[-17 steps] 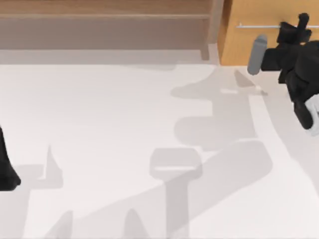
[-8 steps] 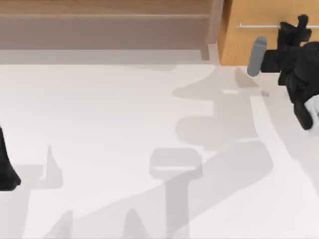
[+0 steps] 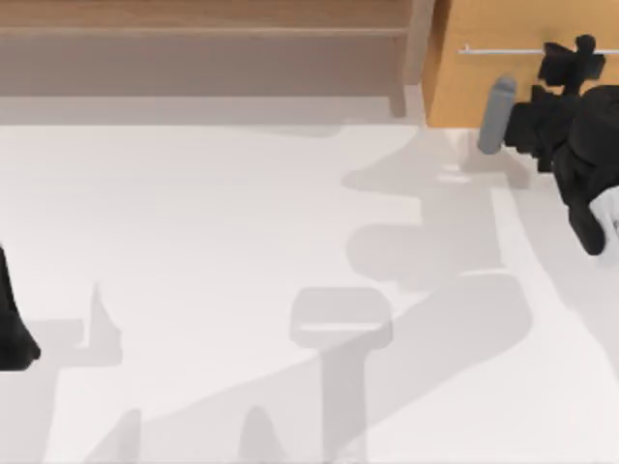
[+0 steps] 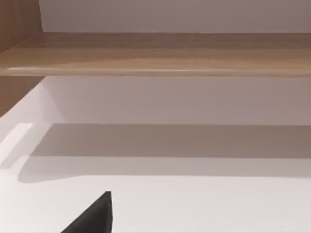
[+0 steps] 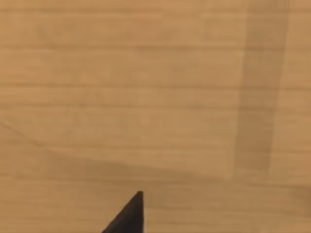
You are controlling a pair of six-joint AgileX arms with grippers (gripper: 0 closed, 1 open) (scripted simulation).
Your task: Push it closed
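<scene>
white table (image 3: pixel 193 242) — right pincer (image 3: pixel 573 60) against drawer (image 3: pixel 484 87) front, grip state unclear

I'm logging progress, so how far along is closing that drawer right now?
Done: the right gripper has reached the drawer front, by its silver handle. In hand: it sits right up at the wood, as the right wrist view shows. Left: whether the drawer is fully shut can't be told. The left arm is parked at the table's left edge.
</scene>
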